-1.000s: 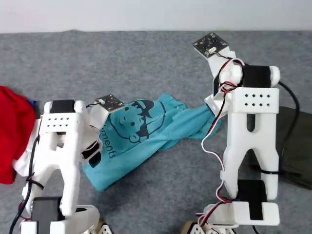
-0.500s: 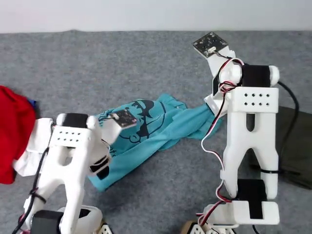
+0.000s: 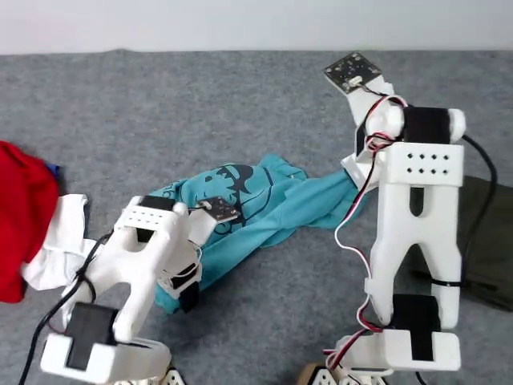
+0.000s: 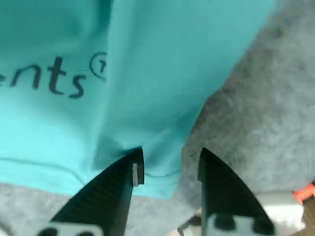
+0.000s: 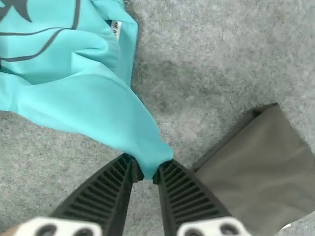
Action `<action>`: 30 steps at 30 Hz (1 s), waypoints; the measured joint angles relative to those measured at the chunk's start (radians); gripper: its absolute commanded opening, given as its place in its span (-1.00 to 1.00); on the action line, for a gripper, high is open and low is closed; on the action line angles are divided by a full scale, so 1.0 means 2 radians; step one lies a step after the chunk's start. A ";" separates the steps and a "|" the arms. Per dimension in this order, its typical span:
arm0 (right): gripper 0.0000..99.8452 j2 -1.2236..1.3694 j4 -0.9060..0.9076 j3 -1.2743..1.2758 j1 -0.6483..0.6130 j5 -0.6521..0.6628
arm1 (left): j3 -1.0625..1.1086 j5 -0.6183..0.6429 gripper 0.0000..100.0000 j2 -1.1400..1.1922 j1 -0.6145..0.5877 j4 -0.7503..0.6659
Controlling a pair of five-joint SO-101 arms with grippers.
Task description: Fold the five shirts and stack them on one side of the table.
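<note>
A teal shirt (image 3: 264, 200) with a dark print lies crumpled in the middle of the grey table. My right gripper (image 5: 145, 175) is shut on one tip of the teal shirt (image 5: 78, 83), at its right end. My left gripper (image 4: 170, 161) is open and low over the hem of the shirt (image 4: 147, 73) at its near left corner; one finger (image 4: 129, 172) presses on the cloth and the other stands over the carpet. In the high view the left arm (image 3: 152, 257) covers that corner.
A red shirt (image 3: 24, 216) and a white one (image 3: 56, 249) are heaped at the table's left edge. A dark olive shirt (image 3: 489, 241) lies flat at the right edge, close to my right gripper (image 5: 256, 162). Grey carpet stretches behind the teal shirt.
The left arm has swung to the right and come down over the teal shirt's near corner. The right arm has hardly moved and still holds its tip.
</note>
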 measured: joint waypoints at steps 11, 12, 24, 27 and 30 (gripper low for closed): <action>-0.98 0.000 0.000 0.000 0.027 0.002 | 0.004 0.002 -0.99 0.038 0.007 -0.041; -0.98 0.000 0.000 0.000 0.028 0.002 | -0.002 0.002 -0.99 0.039 0.005 -0.033; -0.98 -0.047 0.011 -0.077 0.028 0.003 | -0.262 0.001 -0.99 -0.166 -0.038 0.133; -0.98 -0.089 0.011 -0.084 0.025 0.003 | -0.342 0.004 -0.99 -0.190 -0.054 0.141; -0.98 -0.140 0.007 -0.084 0.012 0.003 | -0.414 0.005 -0.99 -0.201 -0.071 0.143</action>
